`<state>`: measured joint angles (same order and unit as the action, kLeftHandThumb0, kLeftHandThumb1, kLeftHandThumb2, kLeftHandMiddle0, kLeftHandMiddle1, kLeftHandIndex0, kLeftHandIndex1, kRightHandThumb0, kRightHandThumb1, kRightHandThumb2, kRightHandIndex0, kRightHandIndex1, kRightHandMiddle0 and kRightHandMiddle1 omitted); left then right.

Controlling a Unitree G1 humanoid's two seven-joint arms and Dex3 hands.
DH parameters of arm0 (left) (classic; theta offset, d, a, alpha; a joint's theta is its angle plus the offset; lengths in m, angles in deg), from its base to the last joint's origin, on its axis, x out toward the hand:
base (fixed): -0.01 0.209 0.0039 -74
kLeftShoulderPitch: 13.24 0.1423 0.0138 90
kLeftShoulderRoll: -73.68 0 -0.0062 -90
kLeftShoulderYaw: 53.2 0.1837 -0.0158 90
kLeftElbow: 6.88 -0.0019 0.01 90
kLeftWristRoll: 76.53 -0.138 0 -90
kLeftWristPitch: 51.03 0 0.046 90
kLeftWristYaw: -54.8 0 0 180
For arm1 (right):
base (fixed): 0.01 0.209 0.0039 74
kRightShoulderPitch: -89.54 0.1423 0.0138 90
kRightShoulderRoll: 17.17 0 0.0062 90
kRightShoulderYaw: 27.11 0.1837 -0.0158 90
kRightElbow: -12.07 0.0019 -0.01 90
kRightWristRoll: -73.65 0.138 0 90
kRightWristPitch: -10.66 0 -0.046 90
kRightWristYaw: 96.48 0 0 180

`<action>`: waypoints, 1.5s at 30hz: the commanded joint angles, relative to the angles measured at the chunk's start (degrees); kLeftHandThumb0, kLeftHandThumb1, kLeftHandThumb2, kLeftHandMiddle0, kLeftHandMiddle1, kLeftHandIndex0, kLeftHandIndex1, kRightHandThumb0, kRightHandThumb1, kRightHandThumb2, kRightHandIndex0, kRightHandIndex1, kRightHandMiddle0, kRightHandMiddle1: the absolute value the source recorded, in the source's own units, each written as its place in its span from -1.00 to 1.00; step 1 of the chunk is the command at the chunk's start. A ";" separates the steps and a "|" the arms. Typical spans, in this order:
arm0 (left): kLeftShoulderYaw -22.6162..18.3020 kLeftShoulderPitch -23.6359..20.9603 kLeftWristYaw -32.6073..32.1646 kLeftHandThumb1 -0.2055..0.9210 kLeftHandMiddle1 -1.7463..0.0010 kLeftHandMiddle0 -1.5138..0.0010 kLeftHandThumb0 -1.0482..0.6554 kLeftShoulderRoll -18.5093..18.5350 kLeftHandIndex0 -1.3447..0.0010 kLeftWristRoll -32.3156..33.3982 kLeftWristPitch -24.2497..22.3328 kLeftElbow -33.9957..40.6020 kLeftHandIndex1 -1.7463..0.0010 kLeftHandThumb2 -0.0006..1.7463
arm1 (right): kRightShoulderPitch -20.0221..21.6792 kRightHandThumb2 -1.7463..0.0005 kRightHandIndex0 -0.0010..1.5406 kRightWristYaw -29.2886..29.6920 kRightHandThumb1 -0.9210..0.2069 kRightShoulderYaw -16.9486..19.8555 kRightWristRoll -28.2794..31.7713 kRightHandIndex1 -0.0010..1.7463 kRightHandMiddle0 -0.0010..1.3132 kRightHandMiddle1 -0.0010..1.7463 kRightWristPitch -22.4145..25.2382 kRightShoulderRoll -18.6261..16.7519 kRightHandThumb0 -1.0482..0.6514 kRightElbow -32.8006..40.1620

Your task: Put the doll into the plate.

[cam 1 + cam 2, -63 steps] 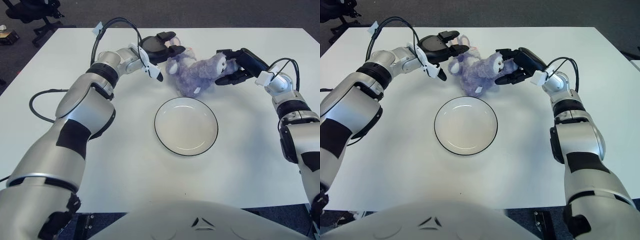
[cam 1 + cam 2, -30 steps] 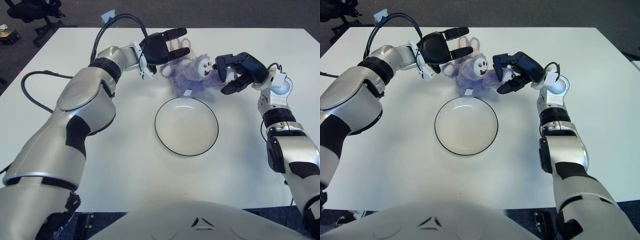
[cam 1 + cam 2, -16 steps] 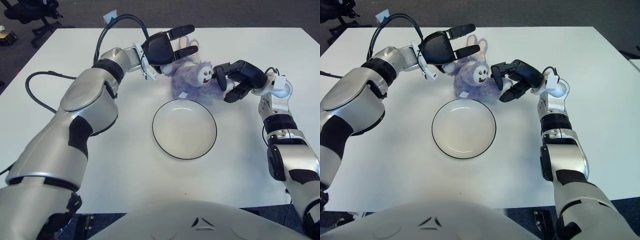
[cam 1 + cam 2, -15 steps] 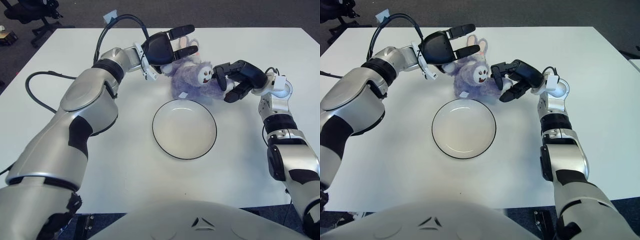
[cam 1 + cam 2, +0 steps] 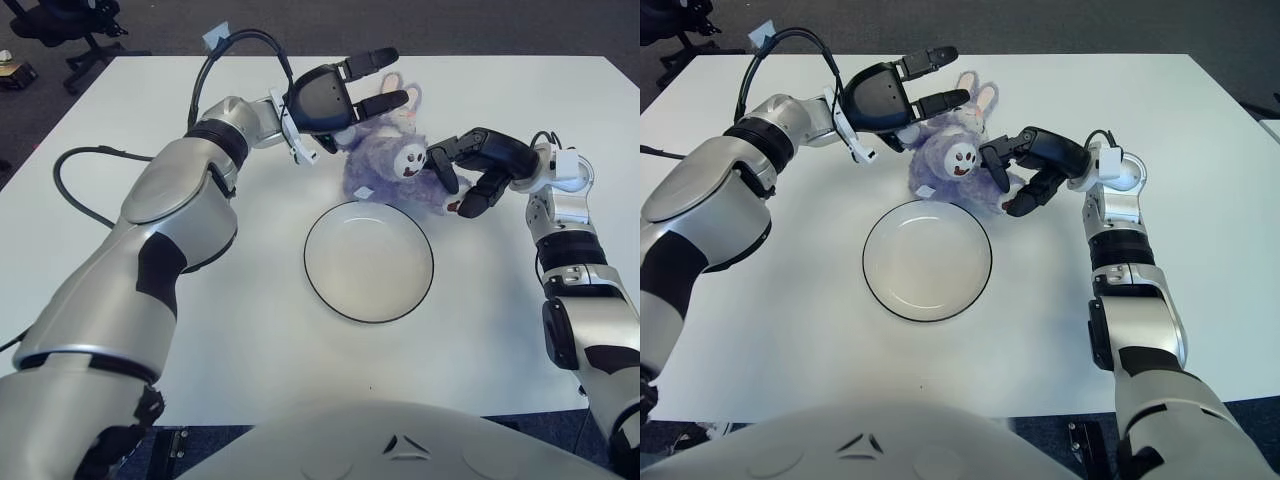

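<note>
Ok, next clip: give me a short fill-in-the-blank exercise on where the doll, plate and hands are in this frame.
1. The fluffy purple rabbit doll is held between ___ hands.
2. The round white plate with a dark rim holds ___.
3. The doll is at the plate's ___ edge, as seen from the robot.
4. The left hand is at the doll's back; the right hand is by the doll's ___.

Missing words: two; nothing; far; face

Left hand is extended far forward, palm turned rightward, fingers stretched out. Right hand is reached in from the right, wrist bent, fingers curled inward. Both arms are held raised.
</note>
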<state>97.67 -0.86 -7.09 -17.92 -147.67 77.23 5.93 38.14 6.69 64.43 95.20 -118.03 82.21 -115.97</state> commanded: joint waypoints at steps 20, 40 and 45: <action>2.67 -0.21 1.06 0.77 -0.96 0.28 -0.21 -0.61 0.30 -1.29 10.24 -0.29 -0.73 -0.42 | -0.43 0.84 0.14 -0.87 -0.99 0.96 0.53 1.00 0.05 1.00 1.74 0.78 0.06 1.95; -1.12 -0.05 13.77 0.57 -1.00 0.09 -0.21 0.87 0.40 3.79 12.08 -0.16 -0.91 -0.11 | 1.40 0.84 0.12 22.91 -1.00 4.14 -13.35 1.00 0.03 1.00 -11.59 0.87 0.12 -7.26; -5.20 0.06 20.59 0.50 -1.00 0.04 -0.22 2.13 0.39 8.27 14.51 -0.24 -0.95 -0.02 | 2.91 0.83 0.14 37.25 -0.99 3.86 -25.42 1.00 0.05 1.00 -20.25 3.71 0.14 -12.60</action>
<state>94.69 -0.91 8.99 -17.31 -141.81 90.06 6.07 39.16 36.38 68.11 76.31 -133.46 83.50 -125.49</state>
